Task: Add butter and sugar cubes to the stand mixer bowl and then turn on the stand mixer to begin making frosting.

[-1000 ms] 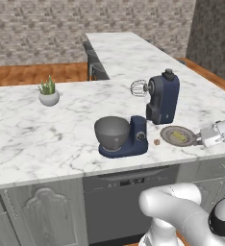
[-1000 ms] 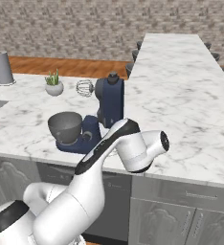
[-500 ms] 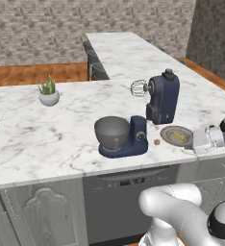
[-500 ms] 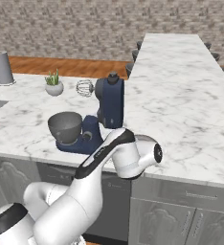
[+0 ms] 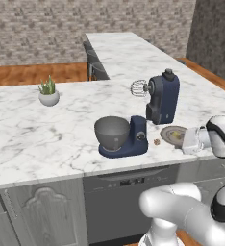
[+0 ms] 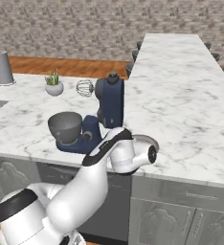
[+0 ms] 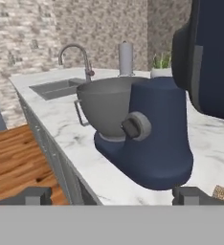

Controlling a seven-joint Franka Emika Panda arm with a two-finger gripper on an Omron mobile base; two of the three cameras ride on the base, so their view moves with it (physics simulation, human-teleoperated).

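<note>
Table (image 5: 52, 139), marble, carries everything. Stand mixer (image 7: 157, 139) sits just ahead of our pincer (image 7: 113, 195), stand mixer bowl (image 7: 106, 106) on its far-left side. Pincer spread wide, holding nothing, approx. level w/ table edge.

Bowl (image 5: 112, 132) on mixer (image 5: 145, 115) base, left of column; plate (image 5: 174, 135) right of mixer; plant (image 5: 48, 92) far left

White marble counter (image 5: 47, 139), L-shaped. On it: navy stand mixer (image 5: 153, 113) with grey stand mixer bowl (image 5: 112, 133) on base; flat grey plate (image 5: 172, 134) just beside; small brown cube (image 5: 156, 141) between; potted plant (image 5: 49, 92) well apart; grey canister (image 6: 2, 68) far left.
</note>
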